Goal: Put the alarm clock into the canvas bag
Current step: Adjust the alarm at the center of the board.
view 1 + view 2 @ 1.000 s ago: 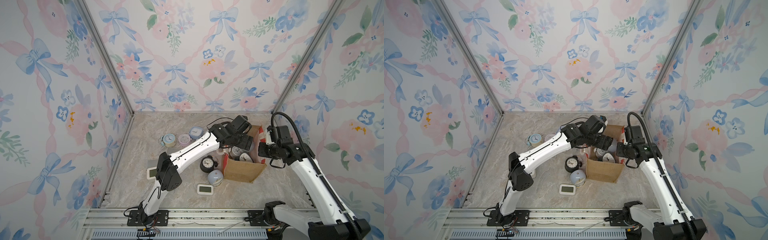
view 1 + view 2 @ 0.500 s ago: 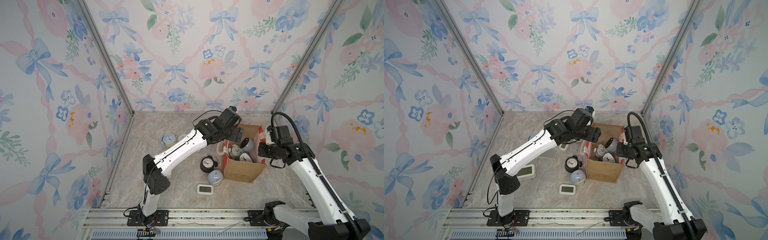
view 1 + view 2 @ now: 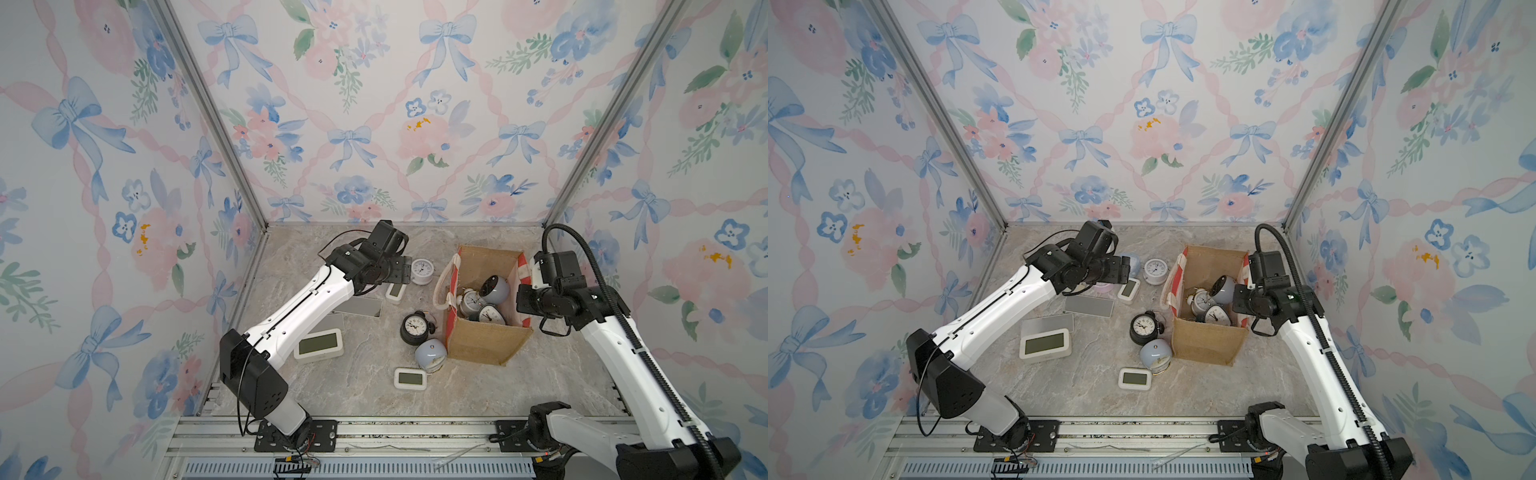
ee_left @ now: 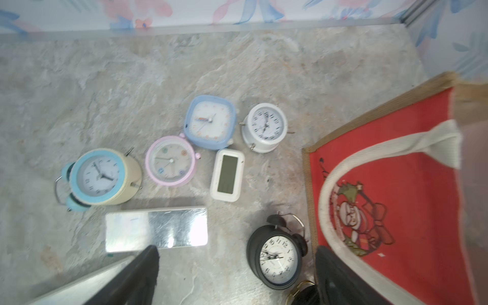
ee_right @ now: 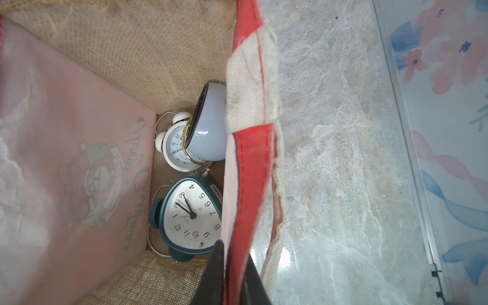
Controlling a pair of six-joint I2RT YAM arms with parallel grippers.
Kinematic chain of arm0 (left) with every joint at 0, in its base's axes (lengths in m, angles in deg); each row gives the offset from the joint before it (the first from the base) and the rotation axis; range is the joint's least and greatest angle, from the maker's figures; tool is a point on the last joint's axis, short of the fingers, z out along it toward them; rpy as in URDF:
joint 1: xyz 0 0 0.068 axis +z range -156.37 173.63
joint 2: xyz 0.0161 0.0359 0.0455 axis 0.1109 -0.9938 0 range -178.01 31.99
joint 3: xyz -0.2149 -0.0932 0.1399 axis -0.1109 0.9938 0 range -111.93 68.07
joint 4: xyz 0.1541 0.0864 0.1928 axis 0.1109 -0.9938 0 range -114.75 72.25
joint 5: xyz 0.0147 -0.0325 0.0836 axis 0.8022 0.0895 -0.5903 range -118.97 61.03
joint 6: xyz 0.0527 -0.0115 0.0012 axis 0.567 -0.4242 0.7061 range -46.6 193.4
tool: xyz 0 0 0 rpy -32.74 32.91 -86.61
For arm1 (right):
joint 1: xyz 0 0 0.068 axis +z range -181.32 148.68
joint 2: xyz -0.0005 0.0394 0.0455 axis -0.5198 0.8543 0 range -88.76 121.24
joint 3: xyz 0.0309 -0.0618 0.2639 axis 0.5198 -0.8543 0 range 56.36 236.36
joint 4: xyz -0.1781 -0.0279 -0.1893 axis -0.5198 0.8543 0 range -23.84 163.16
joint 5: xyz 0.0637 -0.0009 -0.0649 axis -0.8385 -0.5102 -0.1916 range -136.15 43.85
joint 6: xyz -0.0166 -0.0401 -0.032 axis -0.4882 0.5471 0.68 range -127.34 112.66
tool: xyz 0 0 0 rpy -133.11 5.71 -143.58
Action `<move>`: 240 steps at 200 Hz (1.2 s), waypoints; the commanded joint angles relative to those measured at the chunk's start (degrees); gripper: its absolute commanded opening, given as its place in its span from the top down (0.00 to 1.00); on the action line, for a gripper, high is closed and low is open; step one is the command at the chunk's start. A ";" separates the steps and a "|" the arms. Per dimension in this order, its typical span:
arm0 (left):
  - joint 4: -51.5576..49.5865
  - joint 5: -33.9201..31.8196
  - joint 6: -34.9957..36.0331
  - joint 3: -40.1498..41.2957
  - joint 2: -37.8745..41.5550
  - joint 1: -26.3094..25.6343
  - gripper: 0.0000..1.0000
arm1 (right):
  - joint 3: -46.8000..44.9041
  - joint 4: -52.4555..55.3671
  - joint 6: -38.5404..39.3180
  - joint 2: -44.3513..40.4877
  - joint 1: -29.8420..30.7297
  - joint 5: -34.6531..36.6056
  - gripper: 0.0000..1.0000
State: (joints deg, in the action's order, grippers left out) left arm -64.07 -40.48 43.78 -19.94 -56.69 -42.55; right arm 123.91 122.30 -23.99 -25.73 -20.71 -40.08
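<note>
**Counter and enclosure: bag upright on the right half, three clocks inside, others loose**

The counter (image 3: 365, 399) is a grey-beige marbled slab, closed on three sides by wallpaper (image 3: 374, 124) printed with blue bows, pink ribbons and flowers. An aluminium post (image 3: 210, 112) rises from each back corner. A metal rail (image 3: 395, 432) runs along the front edge and carries both arm bases.

The canvas bag (image 3: 482, 345) stands upright and open on the right half of the counter, roughly midway between the back and front edges. Three clocks lie in its bottom: a grey-blue dome clock (image 5: 208, 126), a white twin-bell clock (image 5: 174, 150) and a dark teal clock (image 5: 190, 216). The right gripper (image 5: 235, 269) is clamped on the bag's red side panel at the rim, one jaw inside and one outside.

Loose on the counter, a black twin-bell clock (image 3: 413, 328) lies just beside the bag's left wall. A white round clock (image 3: 423, 271) sits nearer the back edge, and a large white digital clock (image 3: 319, 345) lies on the left half. The left gripper (image 4: 237, 250) hangs above the surface near the white round clock, jaws wide apart and empty.
</note>
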 commanded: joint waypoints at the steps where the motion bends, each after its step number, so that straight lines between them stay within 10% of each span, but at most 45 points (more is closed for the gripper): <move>1: -0.58 0.77 -0.72 6.70 3.76 4.39 0.05 | 0.92 0.21 0.45 0.31 -0.02 -0.08 0.87; 240: 7.48 14.20 2.12 37.08 3.44 32.75 0.02 | -0.06 0.41 0.72 -1.48 0.11 -0.13 0.87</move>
State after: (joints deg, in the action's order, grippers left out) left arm -57.21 -29.62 43.86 15.56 -51.64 -10.77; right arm 123.84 122.28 -23.99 -26.19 -20.71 -40.11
